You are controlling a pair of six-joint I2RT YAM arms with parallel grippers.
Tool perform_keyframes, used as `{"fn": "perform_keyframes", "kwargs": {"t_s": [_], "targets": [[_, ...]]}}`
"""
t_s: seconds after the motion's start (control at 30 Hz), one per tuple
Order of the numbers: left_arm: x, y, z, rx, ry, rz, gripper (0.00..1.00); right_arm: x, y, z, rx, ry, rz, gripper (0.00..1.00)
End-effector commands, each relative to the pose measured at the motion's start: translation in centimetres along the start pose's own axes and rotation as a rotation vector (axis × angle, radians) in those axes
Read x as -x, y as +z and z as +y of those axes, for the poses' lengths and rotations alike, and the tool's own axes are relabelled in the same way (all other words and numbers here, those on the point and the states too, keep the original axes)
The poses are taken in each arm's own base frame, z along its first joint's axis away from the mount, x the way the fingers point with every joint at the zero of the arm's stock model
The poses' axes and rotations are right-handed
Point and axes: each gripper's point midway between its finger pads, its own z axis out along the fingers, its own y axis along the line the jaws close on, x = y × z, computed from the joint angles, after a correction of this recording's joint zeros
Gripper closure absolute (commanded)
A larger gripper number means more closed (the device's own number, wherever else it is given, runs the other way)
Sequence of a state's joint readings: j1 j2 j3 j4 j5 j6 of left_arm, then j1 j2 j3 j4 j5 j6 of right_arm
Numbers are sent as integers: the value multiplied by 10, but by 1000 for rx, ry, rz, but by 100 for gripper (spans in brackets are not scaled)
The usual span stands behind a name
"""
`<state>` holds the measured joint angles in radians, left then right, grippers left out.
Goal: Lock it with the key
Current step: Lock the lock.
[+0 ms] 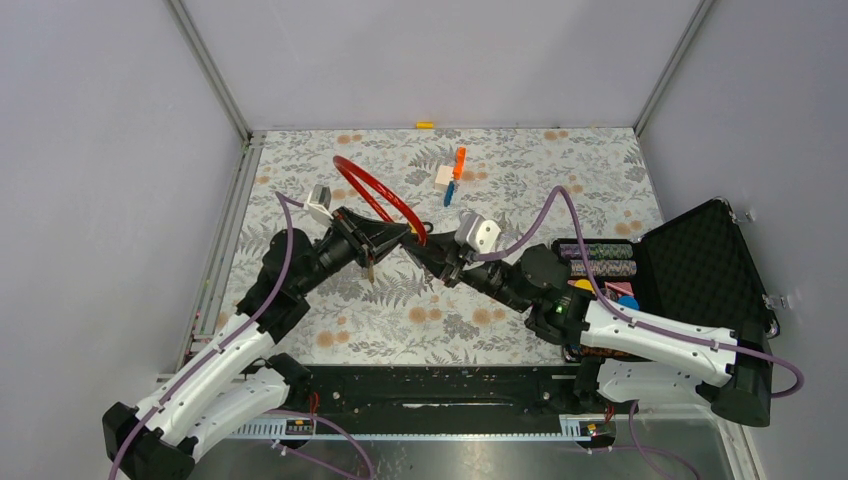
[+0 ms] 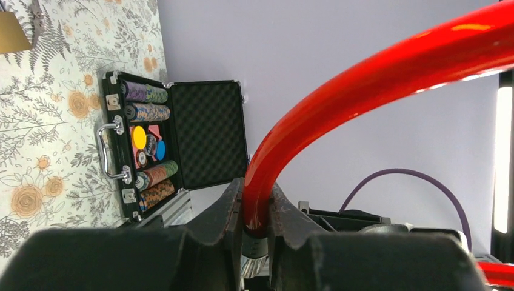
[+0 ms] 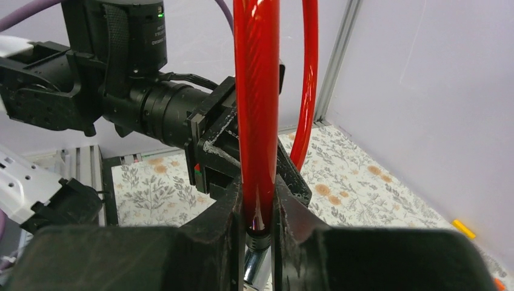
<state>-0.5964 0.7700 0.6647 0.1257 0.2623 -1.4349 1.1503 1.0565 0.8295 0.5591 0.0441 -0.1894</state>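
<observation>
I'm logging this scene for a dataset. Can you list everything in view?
lock: one, red cable loop, held above mid-table by both pincers
case: one, black, open, right side of the table
chips: several rows, mixed colours, inside the case
small cluster: one, orange, white and blue, far middle of the table; too small to identify
yellow bit: one, at the far edge
table: one, grey floral cover
left pincer: one, black, shut on the lock
right pincer: one, black, shut on the lock
</observation>
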Motion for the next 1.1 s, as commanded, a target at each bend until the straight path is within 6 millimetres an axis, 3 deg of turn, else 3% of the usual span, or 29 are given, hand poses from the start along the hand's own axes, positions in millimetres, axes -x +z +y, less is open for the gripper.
{"fn": "perform_keyframes", "kwargs": {"t_s": [0.0, 0.1, 0.33, 0.57, 0.8, 1.07], "targets": [[4, -11, -69, -234, -45, 5, 100, 2, -2, 30, 156, -62, -24, 100], [4, -13, -74, -251, -48, 11, 100, -8, -2, 30, 155, -77, 8, 100], [4, -17, -79, -259, -26, 11, 100, -12, 5, 8, 0, 54, 54, 100], [7, -18, -68, -249, -55, -6, 100, 22, -3, 1, -50, 187, -2, 73], [6, -15, -59, -242, -62, -3, 100, 55, -11, -5, -69, 244, -23, 53], [12, -15, -64, -245, -45, -36, 100, 62, -23, 1, -39, 308, 11, 37]]}}
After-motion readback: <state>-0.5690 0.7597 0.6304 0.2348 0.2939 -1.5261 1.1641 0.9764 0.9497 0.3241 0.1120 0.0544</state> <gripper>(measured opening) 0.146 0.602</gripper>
